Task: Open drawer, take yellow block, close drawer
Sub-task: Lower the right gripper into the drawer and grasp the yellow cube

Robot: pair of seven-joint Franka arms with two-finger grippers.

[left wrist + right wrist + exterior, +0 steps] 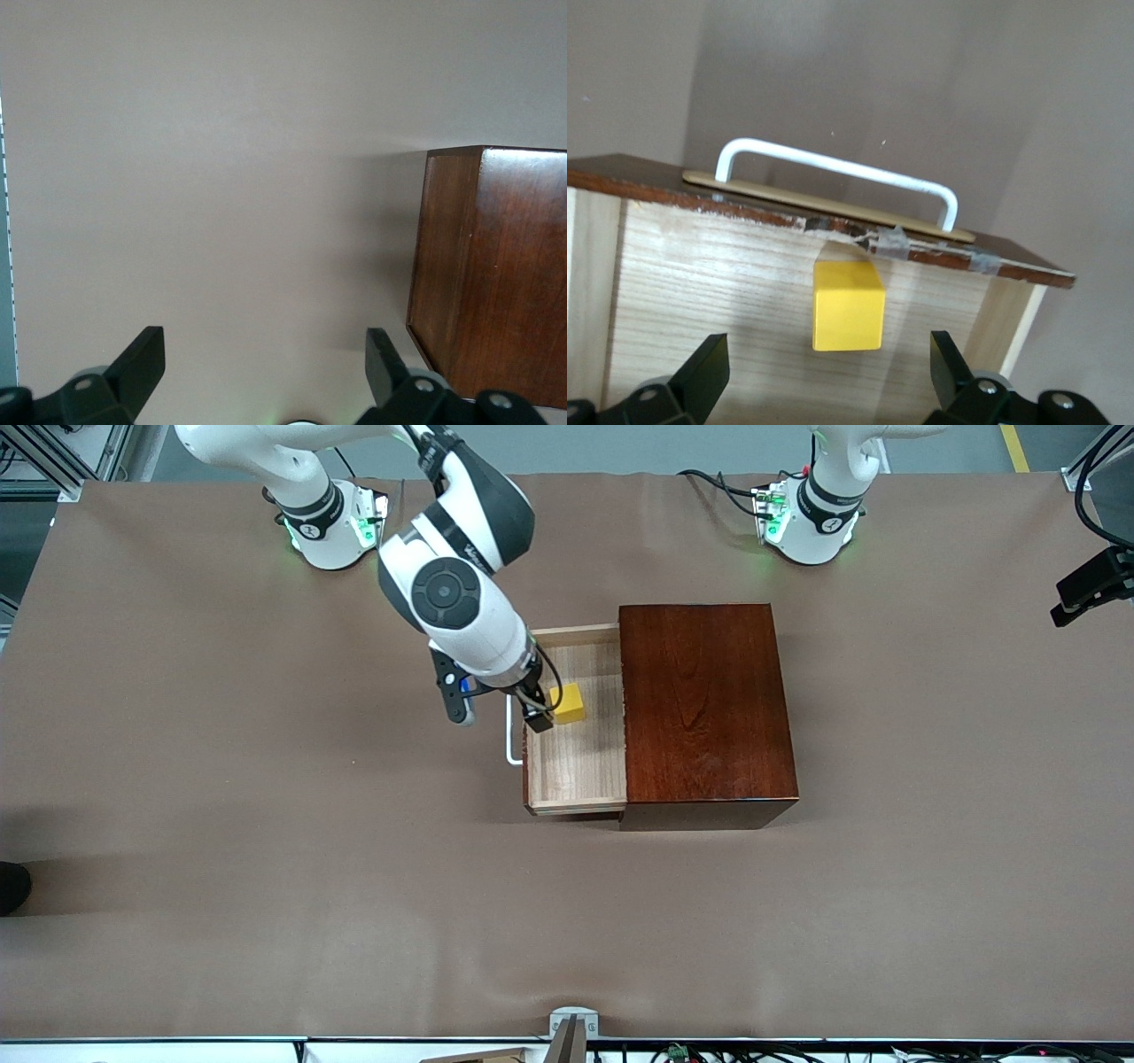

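Observation:
The dark reddish-brown wooden box stands mid-table with its drawer pulled out toward the right arm's end. The pale wood interior and the white handle show. The yellow block lies in the drawer near its front panel. My right gripper hangs over the drawer beside the block, open and empty. In the right wrist view the block lies on the drawer floor just ahead of the right gripper, with the handle past it. My left gripper is open and empty over bare table; the box shows to one side.
Brown cloth covers the table around the box. The two arm bases stand along the table edge farthest from the front camera. My black left gripper juts in at the left arm's end.

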